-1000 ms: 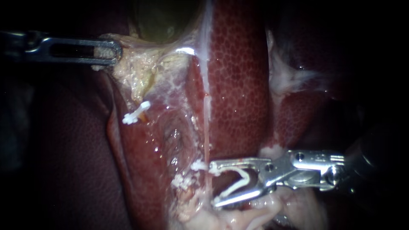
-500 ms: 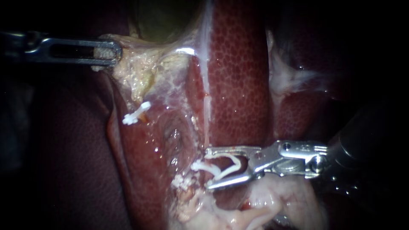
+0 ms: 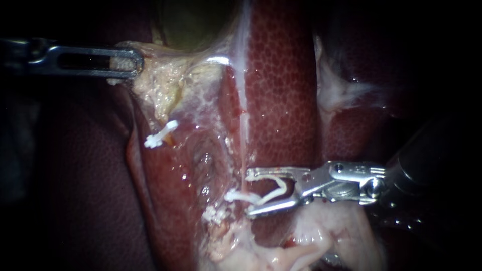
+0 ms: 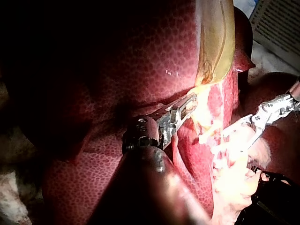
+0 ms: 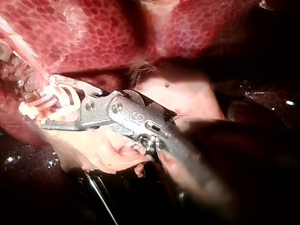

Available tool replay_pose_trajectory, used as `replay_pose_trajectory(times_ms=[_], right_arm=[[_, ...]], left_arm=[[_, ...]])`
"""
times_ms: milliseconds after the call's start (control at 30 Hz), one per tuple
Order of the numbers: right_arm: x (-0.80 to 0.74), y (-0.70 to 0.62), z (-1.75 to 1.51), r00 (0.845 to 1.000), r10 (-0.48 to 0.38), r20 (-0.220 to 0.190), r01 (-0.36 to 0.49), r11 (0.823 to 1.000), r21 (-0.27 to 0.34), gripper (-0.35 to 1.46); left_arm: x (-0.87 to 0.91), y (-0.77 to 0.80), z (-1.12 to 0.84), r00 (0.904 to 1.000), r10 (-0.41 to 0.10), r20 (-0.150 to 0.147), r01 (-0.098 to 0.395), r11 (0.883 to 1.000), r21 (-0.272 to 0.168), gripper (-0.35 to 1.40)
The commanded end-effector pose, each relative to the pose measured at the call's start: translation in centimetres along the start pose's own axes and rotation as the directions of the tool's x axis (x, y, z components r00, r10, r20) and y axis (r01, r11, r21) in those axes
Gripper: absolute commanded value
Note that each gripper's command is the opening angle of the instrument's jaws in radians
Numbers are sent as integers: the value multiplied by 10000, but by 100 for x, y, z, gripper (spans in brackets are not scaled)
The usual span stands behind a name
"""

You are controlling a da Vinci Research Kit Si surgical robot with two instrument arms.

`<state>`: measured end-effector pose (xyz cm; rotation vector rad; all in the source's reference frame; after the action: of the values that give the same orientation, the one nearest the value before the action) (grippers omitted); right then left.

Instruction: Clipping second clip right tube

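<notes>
Reaching in from 9 o'clock high in the endoscope view, the left instrument (image 3: 131,61) has its slotted tool closed flat, jaws together, on a fold of pale tissue (image 3: 150,85) that hangs below the greenish gallbladder (image 3: 191,20) at 12 o'clock. The left wrist view shows the same hold, with the jaws clamped on yellowish tissue at the gallbladder's base. Toward 5 o'clock from that tool, a small white clip (image 3: 160,134) sits tilted on a strand near the dark red fold. Nearer the centre, the right tube (image 3: 244,145) runs as a thin pale cord from 12 o'clock down toward 6 o'clock, lying against the mottled liver (image 3: 281,90). A seated clip (image 3: 232,195) shows on it low down, just at 9 o'clock from the right instrument (image 3: 248,194). That instrument comes in from 3 o'clock. Its tool stands partly spread, both jaws bearing on the legs of a loaded clip (image 3: 284,186) whose open mouth faces 9 o'clock. The tube crosses right at the jaw tips, and I cannot tell whether it lies inside the mouth.
</notes>
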<state>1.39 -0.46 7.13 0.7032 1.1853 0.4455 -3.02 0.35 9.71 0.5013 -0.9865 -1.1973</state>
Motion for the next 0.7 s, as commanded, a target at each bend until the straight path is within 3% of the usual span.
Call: replay_pose_trajectory(times_ms=[33, 700], right_arm=[[-1, 1, 1, 10000, 60, 32, -60, 10000, -16, 58], [-3, 13, 34, 9976, 691, 58, -689, 9974, -232, 58]], left_arm=[[0, 0, 0, 10000, 3, -2, -3, 10000, 1, -35], [0, -1, 0, 10000, 0, 1, 0, 10000, -5, -35]])
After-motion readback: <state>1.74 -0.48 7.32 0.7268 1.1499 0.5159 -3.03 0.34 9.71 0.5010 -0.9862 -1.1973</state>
